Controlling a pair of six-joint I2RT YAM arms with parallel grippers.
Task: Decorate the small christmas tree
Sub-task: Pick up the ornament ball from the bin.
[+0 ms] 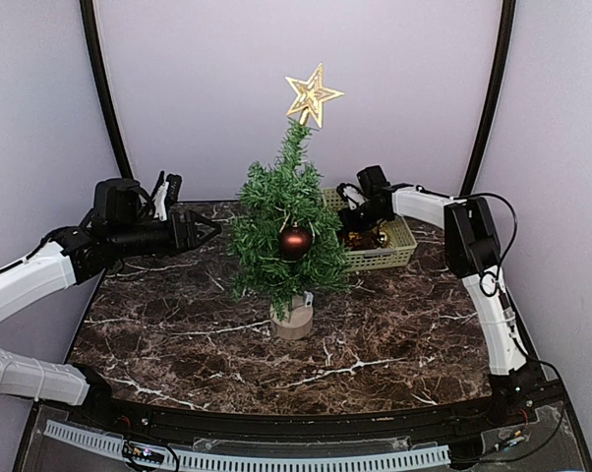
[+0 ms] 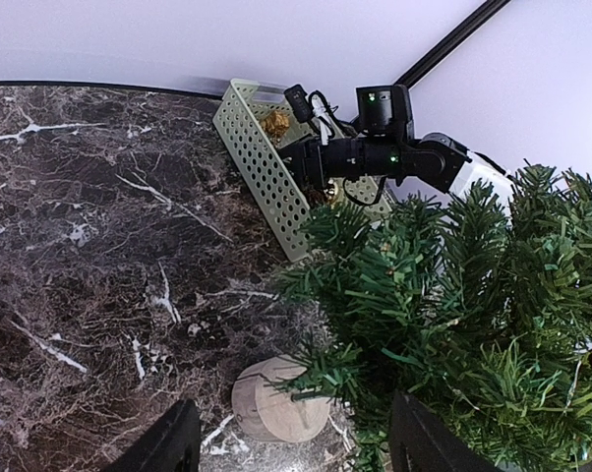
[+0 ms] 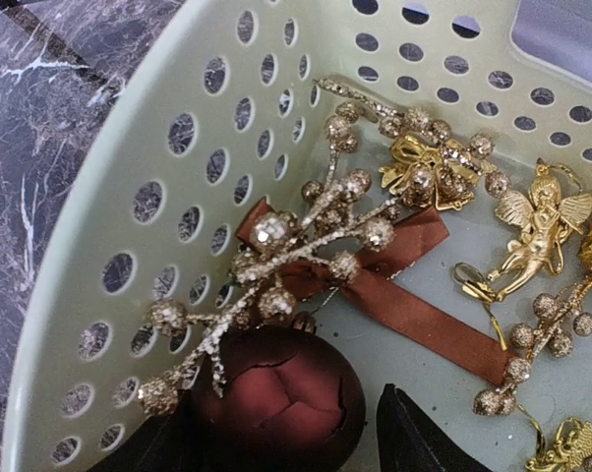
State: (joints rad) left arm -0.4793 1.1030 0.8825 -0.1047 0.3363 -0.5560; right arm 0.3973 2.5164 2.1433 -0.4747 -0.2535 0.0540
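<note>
Right gripper [image 3: 288, 450] straddles red bauble [image 3: 286, 393] (tips cut off); contact unclear.

The left gripper [image 1: 209, 232] is held level, jaws spread; the right gripper [image 3: 288, 401] tilts downward, grip unclear.

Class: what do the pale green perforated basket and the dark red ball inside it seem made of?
Pale green perforated basket: likely moulded plastic, given even round holes and smooth, faintly glossy walls. Dark red ball: dull satin finish with crease-like lines; plastic or fabric-covered, unclear which.
</note>
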